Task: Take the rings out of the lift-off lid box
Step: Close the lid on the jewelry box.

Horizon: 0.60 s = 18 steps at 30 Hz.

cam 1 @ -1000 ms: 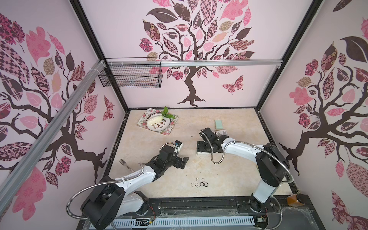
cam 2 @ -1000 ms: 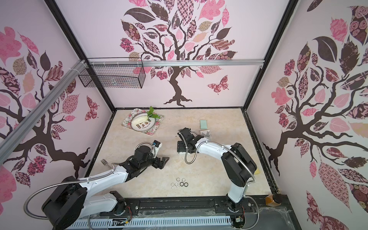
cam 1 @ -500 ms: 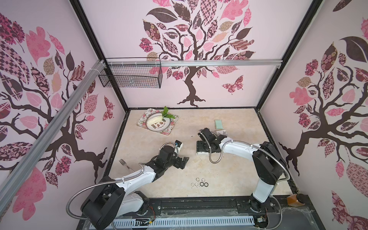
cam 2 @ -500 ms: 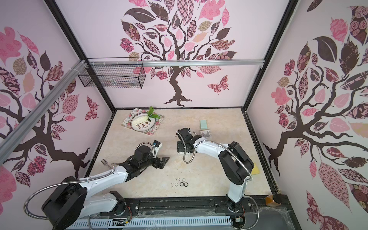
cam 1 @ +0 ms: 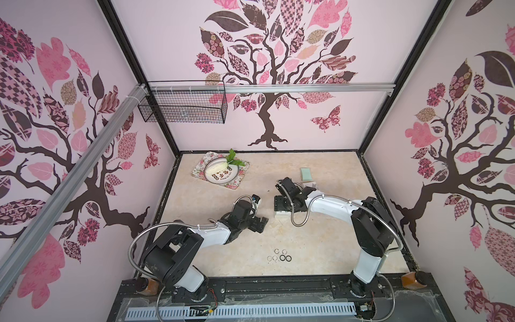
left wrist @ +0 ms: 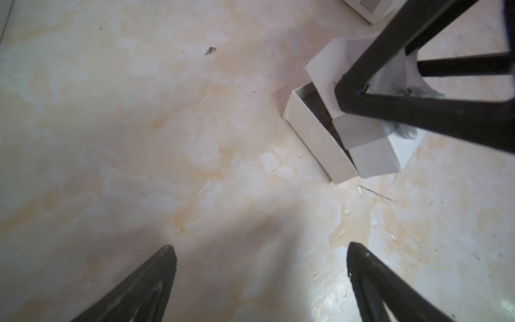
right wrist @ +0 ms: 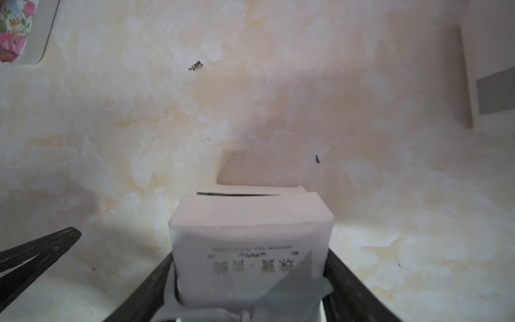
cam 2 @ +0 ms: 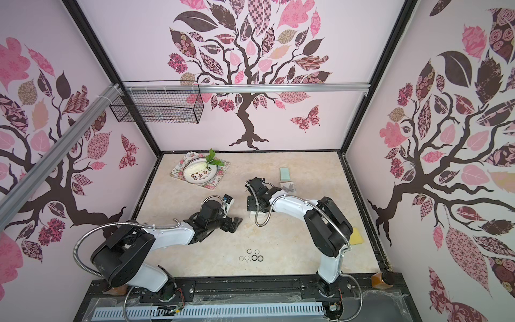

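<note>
Soft even light, wide-angle edge bending, wrist views blurry.

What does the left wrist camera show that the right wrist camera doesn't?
Only left wrist: the open box base, dark inside, and the open left gripper. Only right wrist: the print on the lid and a corner of the floral tray. Both: the lid in the right gripper, the marbled table and a dark speck on it.
</note>
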Each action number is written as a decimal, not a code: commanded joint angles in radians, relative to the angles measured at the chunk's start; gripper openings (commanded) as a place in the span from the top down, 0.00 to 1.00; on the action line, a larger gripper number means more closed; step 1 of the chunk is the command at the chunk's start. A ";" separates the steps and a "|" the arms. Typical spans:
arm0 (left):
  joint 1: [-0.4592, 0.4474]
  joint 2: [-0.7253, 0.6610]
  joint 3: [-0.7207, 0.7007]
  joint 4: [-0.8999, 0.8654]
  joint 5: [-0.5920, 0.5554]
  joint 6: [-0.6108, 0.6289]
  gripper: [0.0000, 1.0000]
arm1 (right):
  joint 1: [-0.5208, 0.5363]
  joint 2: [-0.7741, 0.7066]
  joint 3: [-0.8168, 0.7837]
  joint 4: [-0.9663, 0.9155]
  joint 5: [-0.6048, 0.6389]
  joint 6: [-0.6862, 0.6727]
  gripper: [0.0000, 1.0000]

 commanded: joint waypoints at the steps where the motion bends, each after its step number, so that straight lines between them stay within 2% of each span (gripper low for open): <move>1: 0.004 0.028 0.058 0.059 -0.008 0.012 0.02 | 0.007 0.029 0.054 -0.048 0.012 -0.013 0.25; 18: 0.041 0.203 0.155 0.104 -0.001 0.037 0.02 | 0.007 0.086 0.124 -0.104 -0.017 -0.091 0.25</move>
